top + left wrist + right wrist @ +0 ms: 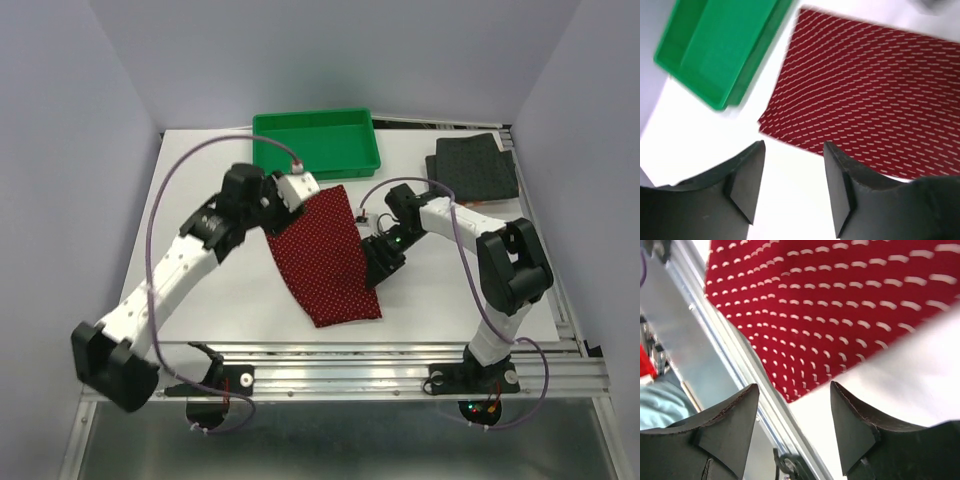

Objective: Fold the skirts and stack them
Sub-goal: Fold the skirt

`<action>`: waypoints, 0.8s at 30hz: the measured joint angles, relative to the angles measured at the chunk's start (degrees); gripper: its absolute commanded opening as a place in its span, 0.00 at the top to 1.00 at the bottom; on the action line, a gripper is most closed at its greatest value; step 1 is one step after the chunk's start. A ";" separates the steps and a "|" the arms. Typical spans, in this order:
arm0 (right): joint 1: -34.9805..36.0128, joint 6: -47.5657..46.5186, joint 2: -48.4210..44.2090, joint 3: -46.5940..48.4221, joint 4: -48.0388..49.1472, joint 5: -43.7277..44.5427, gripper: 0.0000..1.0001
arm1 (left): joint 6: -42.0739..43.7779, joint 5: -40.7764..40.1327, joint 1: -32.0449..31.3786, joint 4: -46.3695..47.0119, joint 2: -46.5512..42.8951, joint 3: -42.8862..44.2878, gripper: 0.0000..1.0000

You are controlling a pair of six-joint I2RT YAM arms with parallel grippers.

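Note:
The dark red skirt with tiny white dots (325, 255) lies flat in the middle of the table. The charcoal-grey skirt (472, 170) lies folded at the back right. The orange-and-white skirt is out of view. My left gripper (305, 195) hovers at the red skirt's far left corner, open and empty; in the left wrist view (794, 150) the skirt (870, 95) lies just beyond the fingertips. My right gripper (372, 275) is at the skirt's right edge, open and empty; in the right wrist view (795, 395) the skirt's near corner (830, 315) lies ahead of it.
A green plastic tray (317, 140) stands at the back centre, close to the left gripper, and also shows in the left wrist view (715, 50). The metal rail along the table's front edge (725, 355) runs past the right gripper.

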 measured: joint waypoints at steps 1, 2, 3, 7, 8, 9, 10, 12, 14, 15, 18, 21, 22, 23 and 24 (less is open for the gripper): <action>-1.14 -0.02 -0.02 0.81 -1.14 0.87 0.37 | 0.33 -1.36 -5.31 0.61 -6.64 -4.42 0.11; -2.03 0.02 -0.04 1.88 -1.86 2.05 0.37 | 0.13 -1.53 -9.09 0.74 -9.46 -6.64 0.11; -2.67 0.15 -0.07 2.56 -1.95 2.80 0.37 | 0.52 -2.25 -12.46 1.05 -11.85 -8.79 0.11; -3.45 1.88 -0.09 6.23 -1.42 5.53 0.39 | -1.79 -6.43 -25.16 1.18 -16.06 -17.42 0.18; -3.41 2.54 -0.09 6.84 -1.22 5.44 0.40 | -2.84 -8.39 -28.20 1.22 -15.30 -19.19 0.23; -3.41 3.34 -0.04 7.56 -0.68 5.22 0.40 | -3.63 -9.53 -30.05 1.33 -13.64 -20.31 0.25; -3.41 4.35 0.17 8.52 0.04 4.44 0.41 | -4.61 -10.86 -32.41 1.60 -11.45 -21.66 0.27; -3.41 6.23 1.33 10.19 1.64 2.93 0.42 | -6.16 -13.20 -36.50 1.38 -7.80 -22.91 0.27; -3.41 7.61 2.82 11.19 3.58 1.84 0.43 | -7.63 -15.58 -39.98 1.57 -5.35 -23.19 0.27; -3.41 8.52 3.87 11.54 4.94 1.27 0.43 | -8.52 -17.05 -42.21 2.36 -4.44 -23.19 0.28; -3.41 10.34 6.08 11.63 7.80 0.26 0.43 | -9.99 -19.02 -47.50 4.63 -2.71 -23.12 0.35; -3.41 11.56 7.26 11.65 10.19 -0.55 0.43 | -11.50 -19.87 -50.49 5.57 0.48 -22.08 0.38; -3.41 11.74 7.56 11.80 10.58 -0.81 0.43 | -11.98 -20.15 -51.47 6.23 2.21 -21.53 0.38; -3.41 12.02 7.96 12.15 11.04 -1.03 0.43 | -12.41 -20.57 -52.15 7.02 3.98 -21.20 0.38; -3.41 12.11 8.28 12.44 11.47 -1.25 0.43 | -12.66 -20.83 -52.68 7.45 5.03 -21.11 0.38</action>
